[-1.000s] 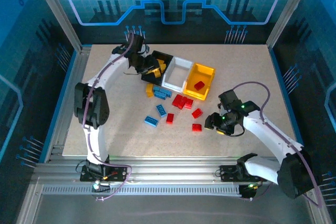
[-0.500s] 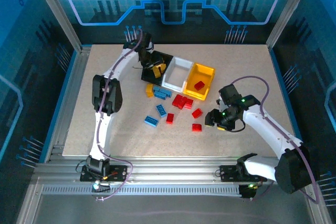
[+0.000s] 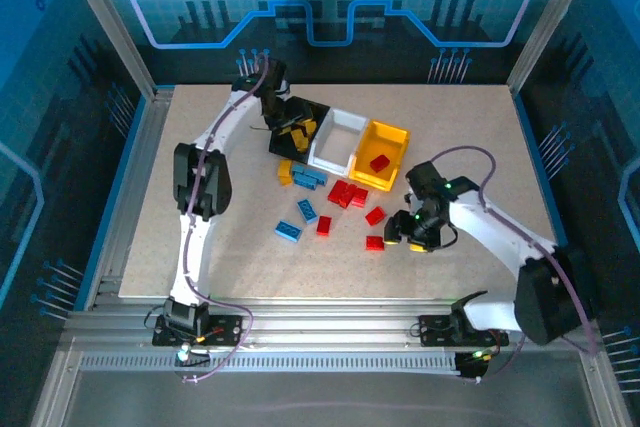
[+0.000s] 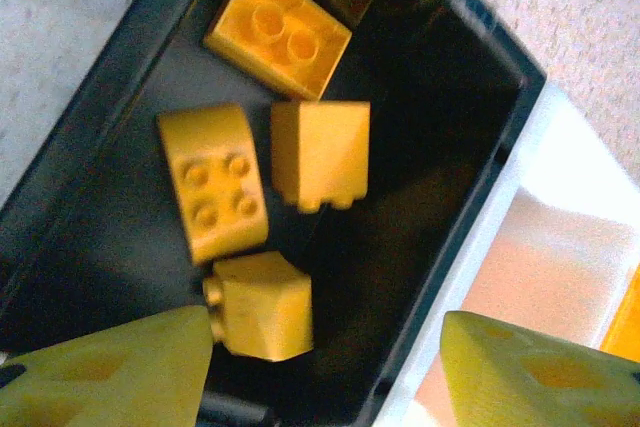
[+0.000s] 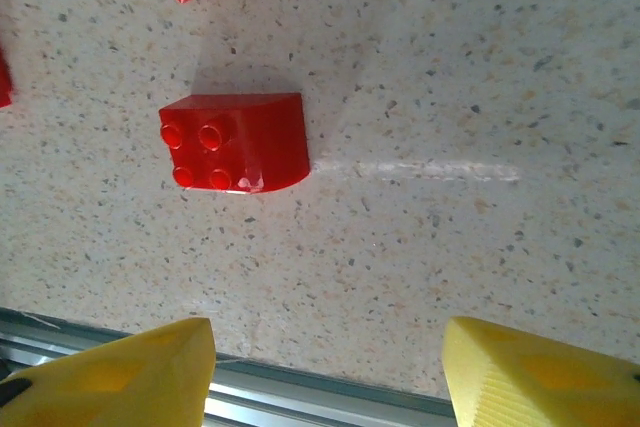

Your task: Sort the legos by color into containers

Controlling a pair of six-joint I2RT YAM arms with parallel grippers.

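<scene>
Three bins, four yellow bricks in black bin

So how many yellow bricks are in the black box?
4: the top brick, left brick, middle brick and bottom brick, all inside the black box. Others may be hidden.

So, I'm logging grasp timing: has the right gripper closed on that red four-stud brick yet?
No, the right wrist view shows the red four-stud brick lying on the table ahead of the open right gripper, untouched.

The right tool is still close to a lone red brick. The left tool has shifted right, above the black bin.
</scene>
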